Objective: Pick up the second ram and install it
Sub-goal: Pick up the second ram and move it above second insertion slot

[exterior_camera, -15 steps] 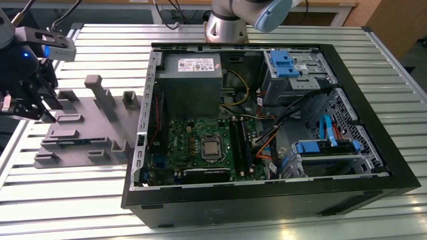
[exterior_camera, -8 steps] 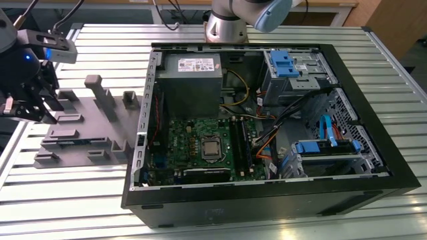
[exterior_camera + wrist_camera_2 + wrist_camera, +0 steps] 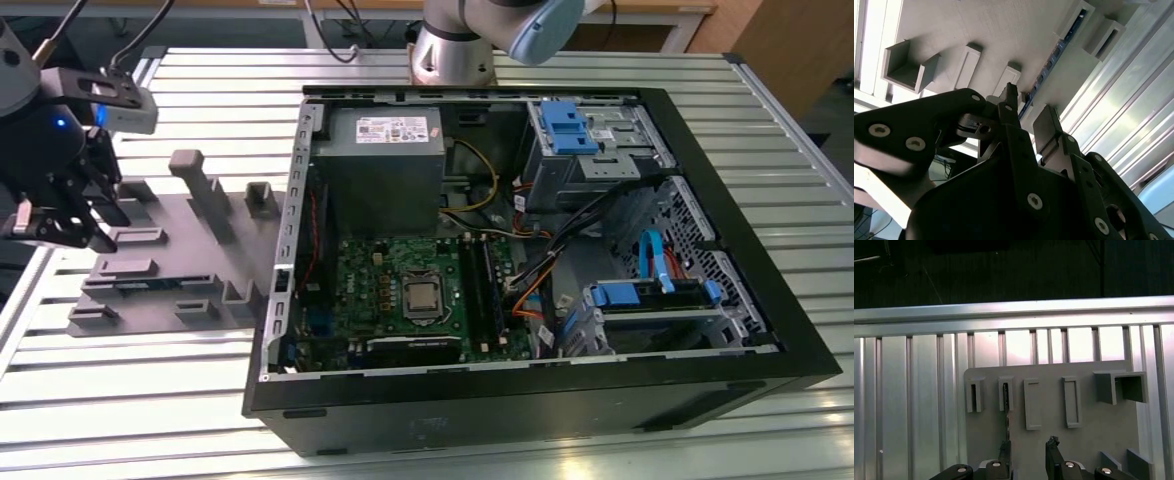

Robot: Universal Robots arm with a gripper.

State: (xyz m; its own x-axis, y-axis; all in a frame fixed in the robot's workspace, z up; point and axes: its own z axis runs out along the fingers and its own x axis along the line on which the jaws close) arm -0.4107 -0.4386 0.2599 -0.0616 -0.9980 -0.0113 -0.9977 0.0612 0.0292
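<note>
Hovering over grey holder plate (image 3: 1089,440) on bench (image 3: 914,405), gripper (image 3: 1029,442) fingers (image 3: 1053,452) spread, gripping nothing; second ram (image 3: 1053,57) standing edgewise in plate slots, near one finger.

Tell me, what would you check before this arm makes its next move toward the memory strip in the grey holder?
1. The end effector is open and holds nothing: ok.
2. The second ram stands on edge in the grey holder: ok.
3. The end effector hangs above the holder, apart from the ram: ok.
4. The ram is centred between the fingers: cannot tell; in the first wrist view it lines up close to one finger.
5. The computer case is open and the motherboard is exposed: ok.
6. A long black slot is free for the ram: cannot tell.
</note>
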